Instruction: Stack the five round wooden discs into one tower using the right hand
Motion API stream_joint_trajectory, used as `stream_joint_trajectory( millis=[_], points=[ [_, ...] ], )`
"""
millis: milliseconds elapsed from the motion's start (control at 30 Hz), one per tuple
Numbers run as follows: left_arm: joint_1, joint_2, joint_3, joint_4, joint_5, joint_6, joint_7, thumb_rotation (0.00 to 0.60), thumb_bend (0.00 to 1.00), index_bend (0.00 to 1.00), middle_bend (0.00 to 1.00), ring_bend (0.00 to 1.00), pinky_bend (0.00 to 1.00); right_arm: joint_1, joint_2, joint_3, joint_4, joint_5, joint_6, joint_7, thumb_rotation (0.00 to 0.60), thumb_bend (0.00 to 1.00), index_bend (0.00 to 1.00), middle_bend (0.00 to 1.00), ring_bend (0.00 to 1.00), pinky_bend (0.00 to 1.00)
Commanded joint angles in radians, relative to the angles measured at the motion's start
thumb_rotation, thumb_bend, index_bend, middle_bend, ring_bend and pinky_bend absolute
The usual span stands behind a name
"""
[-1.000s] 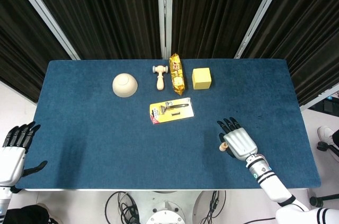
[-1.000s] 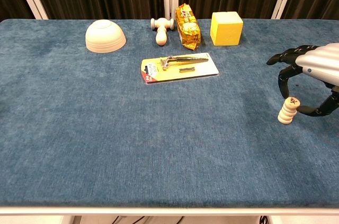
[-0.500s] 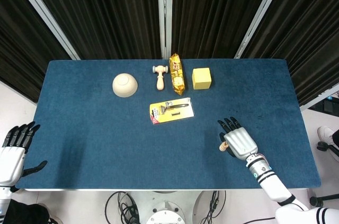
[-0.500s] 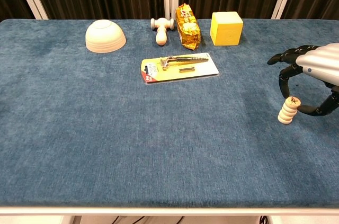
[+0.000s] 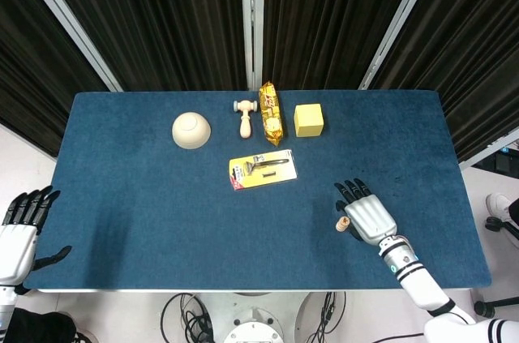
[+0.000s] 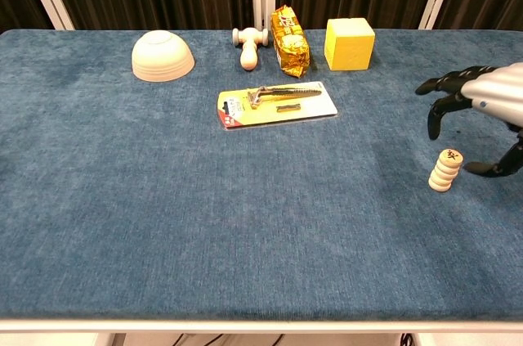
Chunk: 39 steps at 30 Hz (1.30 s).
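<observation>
A small tower of round wooden discs stands on the blue table at the right, leaning slightly; the same disc tower shows from above in the head view. My right hand hovers just right of and above it, fingers spread and curved, holding nothing; a gap separates the fingers from the tower. In the head view the right hand lies palm down beside the tower. My left hand hangs off the table's left front corner, fingers apart and empty.
An upturned cream bowl, a wooden mallet, a yellow snack packet and a yellow cube line the far side. A carded tool pack lies mid-table. The table's right edge is near the hand.
My right hand has opened a little beside the disc tower. The tower stands on its own. The left hand has barely moved.
</observation>
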Motion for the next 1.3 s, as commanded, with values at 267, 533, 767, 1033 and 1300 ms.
stream_joint_trajectory(
  millis=[267,533,767,1033,1300],
  points=[
    [0.000,-0.001,0.001,-0.005,0.004,0.001,0.009,0.600,0.14,0.08,0.00,0.00,0.00,0.010,0.069,-0.027,0.010,0.071,-0.098,0.033,0.600,0.33,0.26,0.00,0.00,0.00],
    [0.000,-0.002,0.002,-0.006,0.002,-0.002,0.015,0.600,0.14,0.08,0.00,0.00,0.00,0.011,0.070,-0.043,0.038,0.047,-0.136,0.094,0.580,0.66,0.25,0.00,0.00,0.00],
    [0.000,-0.001,0.002,-0.005,0.000,-0.002,0.012,0.600,0.14,0.08,0.00,0.00,0.00,0.016,0.057,-0.039,0.056,0.030,-0.159,0.149,0.572,0.73,0.24,0.00,0.00,0.00],
    [-0.001,-0.001,0.001,-0.002,-0.001,-0.005,0.008,0.600,0.14,0.08,0.00,0.00,0.00,0.014,0.050,-0.032,0.074,0.000,-0.169,0.227,0.573,0.73,0.23,0.00,0.00,0.00],
    [-0.002,-0.003,0.001,-0.001,-0.003,-0.008,0.011,0.600,0.14,0.08,0.00,0.00,0.00,0.017,0.063,-0.034,0.067,-0.012,-0.192,0.271,0.572,0.75,0.25,0.00,0.00,0.00]
  ],
)
